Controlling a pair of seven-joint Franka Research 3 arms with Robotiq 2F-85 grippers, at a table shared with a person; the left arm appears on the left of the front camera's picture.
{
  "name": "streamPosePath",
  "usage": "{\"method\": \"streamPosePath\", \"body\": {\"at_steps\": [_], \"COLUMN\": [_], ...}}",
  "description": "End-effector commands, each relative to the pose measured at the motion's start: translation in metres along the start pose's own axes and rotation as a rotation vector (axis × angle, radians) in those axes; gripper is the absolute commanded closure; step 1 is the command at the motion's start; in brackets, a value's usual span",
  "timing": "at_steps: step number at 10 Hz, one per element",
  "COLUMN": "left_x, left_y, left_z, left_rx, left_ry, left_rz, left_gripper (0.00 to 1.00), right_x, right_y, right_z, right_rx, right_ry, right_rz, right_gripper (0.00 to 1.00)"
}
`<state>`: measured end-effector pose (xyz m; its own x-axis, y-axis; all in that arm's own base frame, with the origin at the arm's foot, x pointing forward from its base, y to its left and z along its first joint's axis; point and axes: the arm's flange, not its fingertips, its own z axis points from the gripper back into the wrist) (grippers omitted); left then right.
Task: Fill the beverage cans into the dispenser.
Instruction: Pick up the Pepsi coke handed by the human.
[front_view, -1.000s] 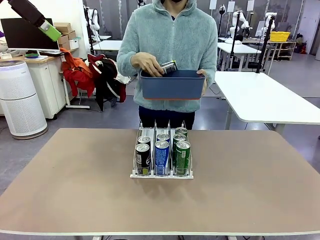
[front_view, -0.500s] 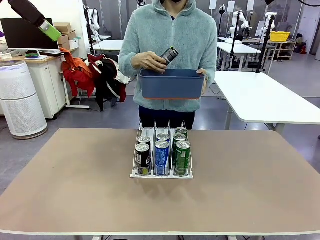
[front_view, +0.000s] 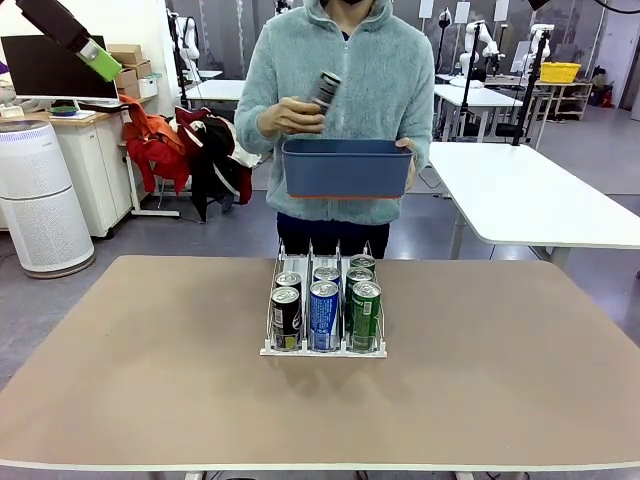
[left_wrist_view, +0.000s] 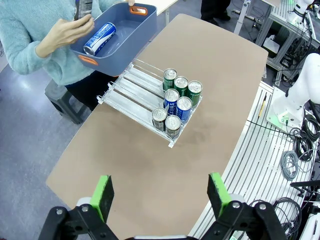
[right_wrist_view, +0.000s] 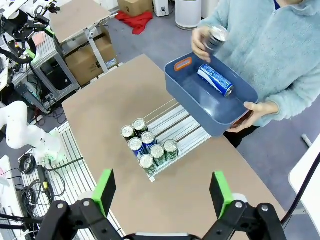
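A person at the far side is gripping a slim dark aluminium can with a silver top (front_view: 322, 90) in one hand (front_view: 288, 118), fingers wrapped round it, and holding it tilted just above a dark blue rectangular plastic bin (front_view: 345, 172). The other hand (front_view: 408, 160) is clasping the bin's end. A blue-and-white can (right_wrist_view: 215, 80) is lying on its side inside the bin.

The low clear-plastic three-lane dispenser (front_view: 300, 352) is sitting mid-table, with seven upright cans (left_wrist_view: 177, 97) bunched at the robot's end and the person's end of every lane standing bare.

The lifted can is probably heading for the lane of black cans, on the robot's left. It should be going in upright, top up, squarely between the wire dividers, then sliding forward.

The left gripper (left_wrist_view: 160, 186) and the right gripper (right_wrist_view: 162, 186) are hanging high with fingers wide apart, holding nothing.
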<state>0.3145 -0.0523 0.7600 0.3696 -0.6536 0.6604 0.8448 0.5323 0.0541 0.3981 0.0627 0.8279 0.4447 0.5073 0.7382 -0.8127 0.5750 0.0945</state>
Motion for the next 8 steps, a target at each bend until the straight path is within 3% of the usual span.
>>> {"method": "streamPosePath", "body": {"at_steps": [1, 8], "left_x": [-0.0013, -0.0013], "left_y": [0.0005, 0.0005], "left_z": [-0.0004, -0.0004], "left_rx": [0.003, 0.003], "left_ry": [0.009, 0.009], "left_rz": [-0.002, -0.002], "left_gripper": [0.0, 0.0], "right_x": [0.0011, 0.0011], "right_y": [0.0, 0.0], "right_z": [0.0013, 0.0013], "right_rx": [0.005, 0.005], "right_ry": [0.005, 0.005], "right_rz": [0.001, 0.001], "right_gripper": [0.0, 0.0]}}
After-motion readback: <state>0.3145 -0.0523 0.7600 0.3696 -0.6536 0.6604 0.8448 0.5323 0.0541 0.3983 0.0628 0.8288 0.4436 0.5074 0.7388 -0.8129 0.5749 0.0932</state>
